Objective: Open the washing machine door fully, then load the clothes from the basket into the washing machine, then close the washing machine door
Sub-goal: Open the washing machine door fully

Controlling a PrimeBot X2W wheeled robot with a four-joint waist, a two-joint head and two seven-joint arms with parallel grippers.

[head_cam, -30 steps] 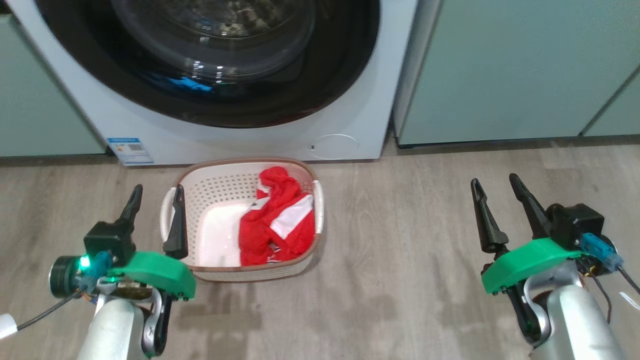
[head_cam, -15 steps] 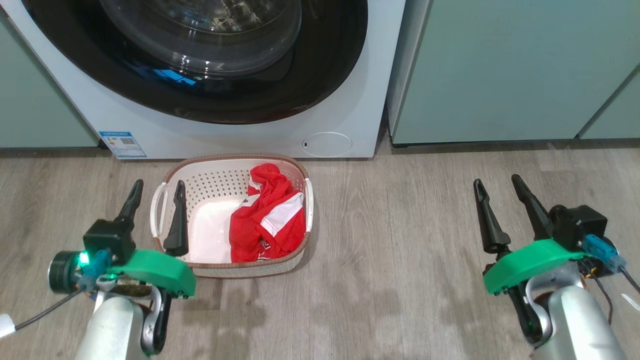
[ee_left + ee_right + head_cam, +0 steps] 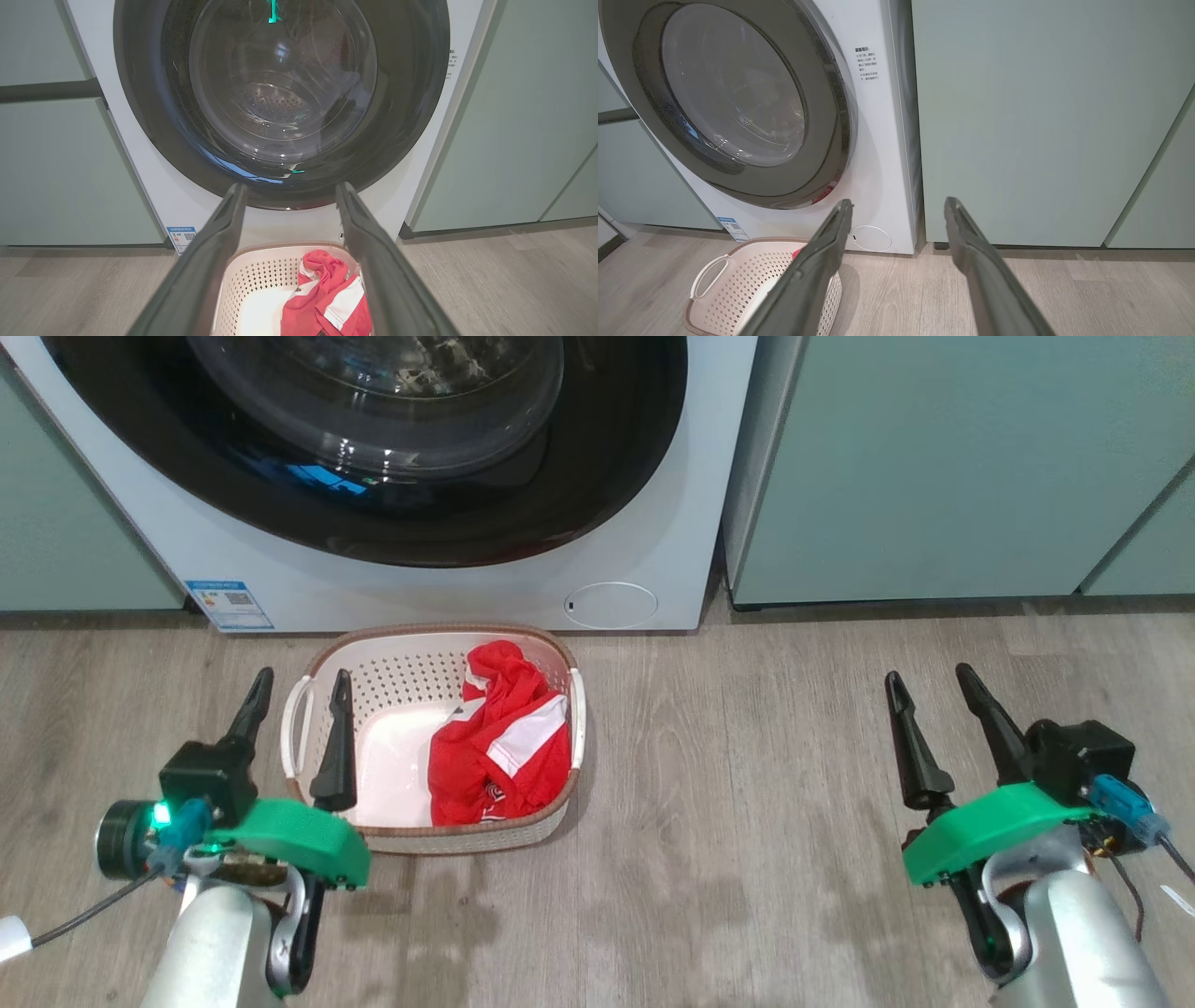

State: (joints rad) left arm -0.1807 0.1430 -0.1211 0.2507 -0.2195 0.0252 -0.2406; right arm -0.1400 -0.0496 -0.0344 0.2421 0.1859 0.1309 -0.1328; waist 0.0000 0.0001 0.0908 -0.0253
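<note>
– Since the washing machine door (image 3: 607, 476) looks shut flush, what could go wrong from here?

– Its latch side is hard to read, so a pull at the wrong edge might slip off the glossy ring. The basket (image 3: 411, 639) sits on the wood floor (image 3: 747, 803) just below, where a reaching arm could knock it. Loose red clothes (image 3: 504, 747) may trail and catch in the door.

– Count everything, biggest first.

– One white washing machine (image 3: 672, 541) between pale green cabinets (image 3: 934, 467). One door. One basket, with clothes heaped at its right end, perhaps two garments. Two grippers, both spread wide and empty: the left gripper (image 3: 303, 674) hovers by the basket's left handle, and the right gripper (image 3: 928, 672) is well apart over bare floor.
</note>
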